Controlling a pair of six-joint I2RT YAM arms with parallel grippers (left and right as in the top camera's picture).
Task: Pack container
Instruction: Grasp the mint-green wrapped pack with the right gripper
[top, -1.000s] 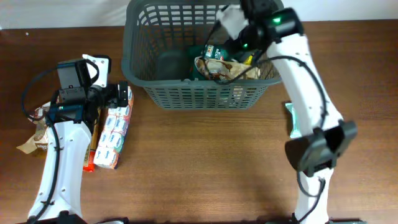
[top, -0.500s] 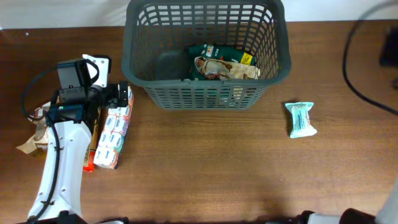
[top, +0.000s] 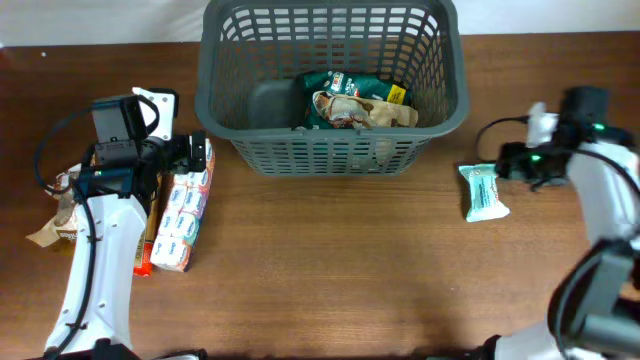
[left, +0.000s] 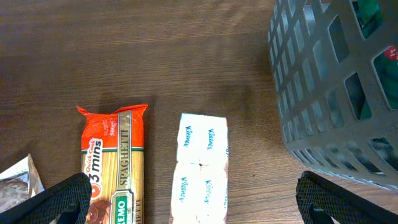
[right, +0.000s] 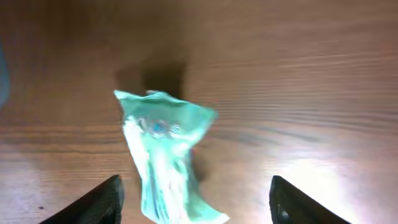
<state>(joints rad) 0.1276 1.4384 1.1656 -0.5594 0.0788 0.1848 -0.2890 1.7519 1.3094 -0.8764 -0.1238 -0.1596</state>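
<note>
While my left hand (left: 193, 185) hangs well above the table (left: 155, 56) with its fingers (left: 59, 200) spread wide and gripping nothing, a white tissue pack (left: 202, 165) lies flat below the gap between them. An orange spaghetti packet (left: 115, 165) lies just beside the pack on its left, the two running lengthwise side by side. A crumpled brown bag (top: 50, 222) sits further out, near the table's left edge. The basket (top: 330, 152) stands upright at the far middle of the table, and its near left corner shows to the right of my left hand. Inside it, a green packet (top: 345, 82) and a tan packet (top: 372, 112) lie together on the right half of the floor. My right hand (right: 194, 182) is to the right of the basket, fingers (right: 102, 200) apart, over a teal packet (right: 163, 149) that lies on the bare wood, apart from the basket. I cannot tell whether those fingers touch the packet.
</note>
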